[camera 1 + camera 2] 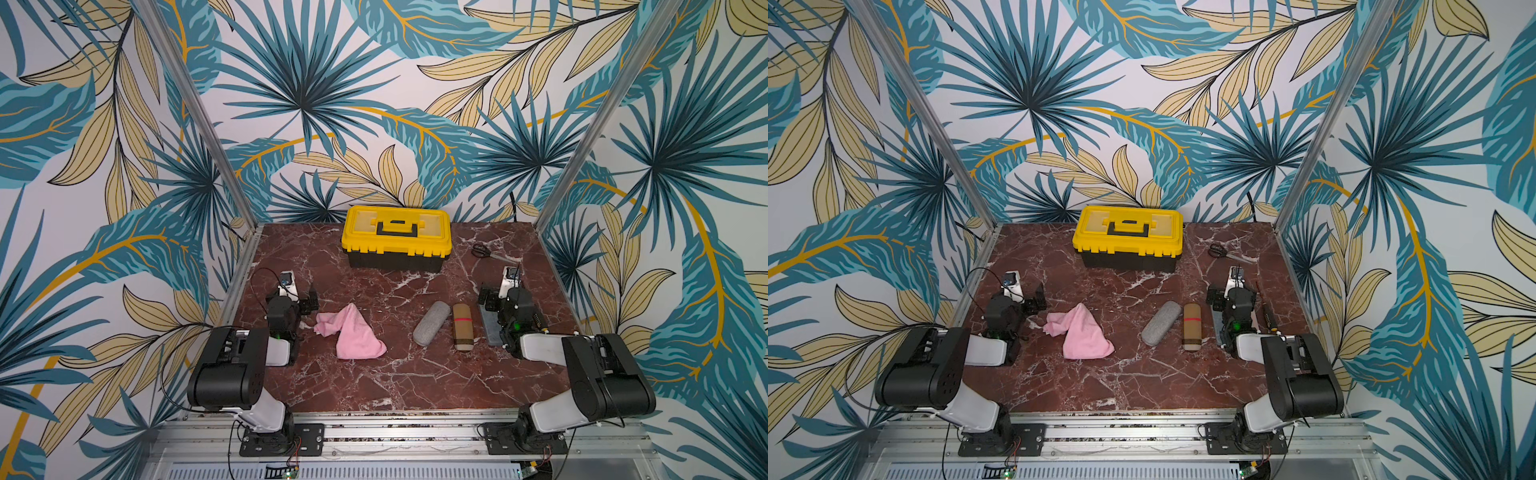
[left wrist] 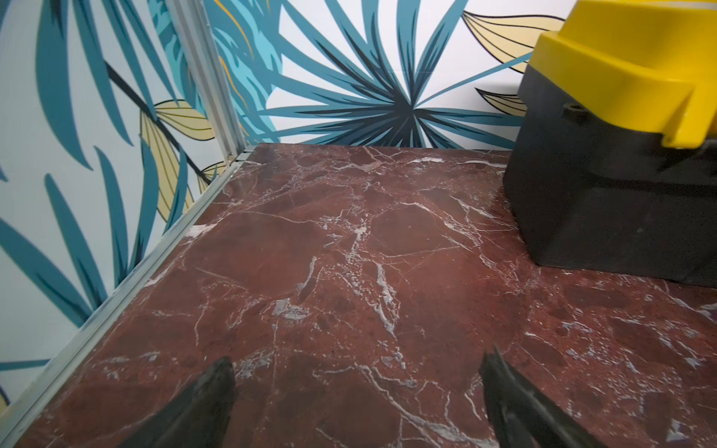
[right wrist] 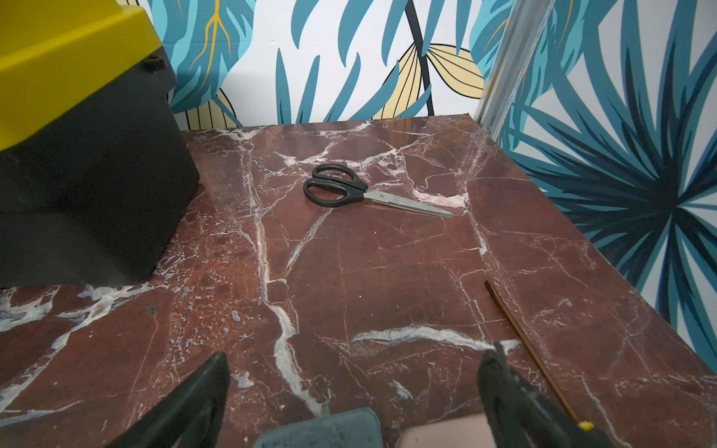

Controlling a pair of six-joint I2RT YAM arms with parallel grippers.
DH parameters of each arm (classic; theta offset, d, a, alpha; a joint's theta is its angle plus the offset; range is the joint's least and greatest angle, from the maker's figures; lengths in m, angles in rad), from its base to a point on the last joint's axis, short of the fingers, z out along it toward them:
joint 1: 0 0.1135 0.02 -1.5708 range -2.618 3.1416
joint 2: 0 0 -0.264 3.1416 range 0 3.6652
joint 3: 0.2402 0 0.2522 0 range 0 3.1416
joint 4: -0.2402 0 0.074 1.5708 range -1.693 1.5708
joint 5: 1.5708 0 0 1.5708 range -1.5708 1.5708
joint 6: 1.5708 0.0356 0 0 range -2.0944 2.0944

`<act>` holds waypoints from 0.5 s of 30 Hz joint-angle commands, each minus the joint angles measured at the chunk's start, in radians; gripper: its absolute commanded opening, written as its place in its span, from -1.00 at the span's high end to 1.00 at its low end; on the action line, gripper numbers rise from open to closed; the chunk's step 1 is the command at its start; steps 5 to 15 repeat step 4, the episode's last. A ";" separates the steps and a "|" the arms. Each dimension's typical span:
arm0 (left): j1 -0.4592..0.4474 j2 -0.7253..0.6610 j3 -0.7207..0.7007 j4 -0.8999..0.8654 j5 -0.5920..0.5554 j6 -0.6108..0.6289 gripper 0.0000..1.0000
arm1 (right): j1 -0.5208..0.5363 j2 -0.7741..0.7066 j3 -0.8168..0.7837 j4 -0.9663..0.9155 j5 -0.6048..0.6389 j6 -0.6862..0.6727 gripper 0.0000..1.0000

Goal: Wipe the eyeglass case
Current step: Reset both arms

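Grey case (image 1: pixel 432 323), the fuzzy one, lies flat on the table, a little right of the middle. Right beside it lies a brown case (image 1: pixel 462 327) with one red stripe around it. A third one, the blue-grey case (image 1: pixel 491 330), lies further right, partly under the right arm. That makes three glasses cases in a row. In the right wrist view one pale pink thing (image 3: pixel 442 432) shows next to the end of the blue-grey case, and I cannot tell what it is

One pink cloth (image 1: pixel 351 332) lies crumpled to the left of the grey case, apart from it and near the left arm

There are two arms. The left gripper (image 2: pixel 357 388) is wide open with nothing in it, low over bare table. The right gripper (image 3: pixel 357 380) is wide open too and holds nothing; the end of the blue-grey case sits just under it

One thin brown stick (image 3: pixel 539 362) with a yellow bit lies just beside the right gripper. One pair of scissors (image 3: pixel 368 194) with black handles lies far back on the right. One yellow and black toolbox (image 1: pixel 397 237), lid shut, stands at the back in the middle. All of it sits on one red-brown marble table (image 1: pixel 374 386) with white lines in it
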State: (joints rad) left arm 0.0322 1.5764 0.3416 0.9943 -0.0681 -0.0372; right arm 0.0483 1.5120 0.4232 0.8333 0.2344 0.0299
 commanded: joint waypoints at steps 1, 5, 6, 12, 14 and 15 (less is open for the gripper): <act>-0.005 -0.009 0.033 -0.031 0.047 0.026 -0.99 | -0.001 -0.007 -0.014 0.016 -0.007 0.011 -0.99; -0.004 -0.011 0.016 0.002 0.043 0.024 -0.99 | 0.000 -0.007 -0.012 0.016 -0.007 0.011 -0.99; -0.004 -0.011 0.016 0.002 0.043 0.024 -0.99 | 0.000 -0.007 -0.012 0.016 -0.007 0.011 -0.99; -0.004 -0.011 0.016 0.002 0.043 0.024 -0.99 | 0.000 -0.007 -0.012 0.016 -0.007 0.011 -0.99; -0.004 -0.011 0.016 0.002 0.043 0.024 -0.99 | 0.000 -0.007 -0.012 0.016 -0.007 0.011 -0.99; -0.004 -0.011 0.016 0.002 0.043 0.024 -0.99 | 0.000 -0.007 -0.012 0.016 -0.007 0.011 -0.99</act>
